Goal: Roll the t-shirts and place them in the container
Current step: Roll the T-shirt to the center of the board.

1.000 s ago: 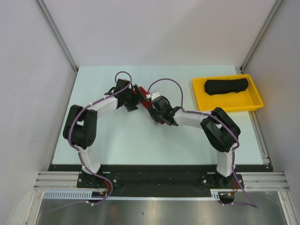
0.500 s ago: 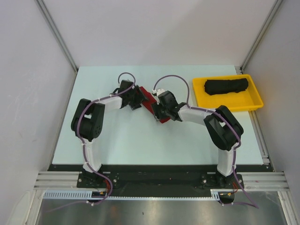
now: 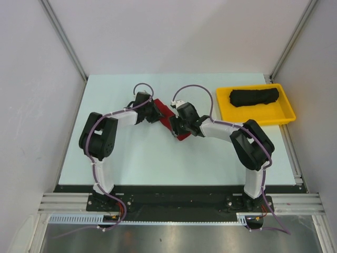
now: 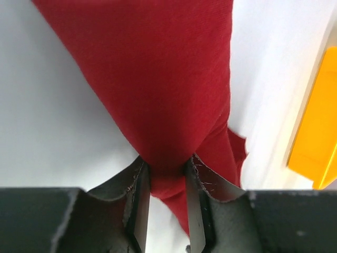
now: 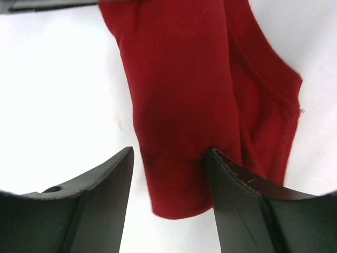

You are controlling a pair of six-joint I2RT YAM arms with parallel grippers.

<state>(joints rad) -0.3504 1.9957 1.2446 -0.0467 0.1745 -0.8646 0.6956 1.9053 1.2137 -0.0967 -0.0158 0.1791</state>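
Top external view had the red t-shirt (image 3: 165,112) lying as a narrow slanted band on the pale worktop (image 3: 131,158), a little toward 12 o'clock from its middle and running from 10 o'clock down to 4 o'clock. The left pincer (image 3: 153,113) sat at the band's 10 o'clock end and the right pincer (image 3: 177,128) at its 4 o'clock end, both arms bent inward over the surface. Out at 2 o'clock the yellow tray (image 3: 253,112) rested on the worktop by the right edge. The black t-shirt (image 3: 254,96) lay inside it as a rolled bundle stretched from 9 to 3 o'clock, well apart from the red one.

Left wrist view showed the left pincer clamped on the red t-shirt. Its two fingers (image 4: 140,200) squeezed a bunched neck of cloth between them, and the fabric fanned out wide toward 12 o'clock from that pinch. A corner of the tray showed at 3 o'clock of that frame.

Right wrist view showed the right pincer's fingers (image 5: 100,200) standing apart, astride the end of the red cloth. The finger at 4 o'clock touched the fabric's edge. Between the finger at 8 o'clock and the cloth a thin strip of bare worktop showed, so nothing was gripped there. The fabric ran from between the fingers up to 12 o'clock, with a looser fold and a seamed hem beside it toward 2 o'clock.
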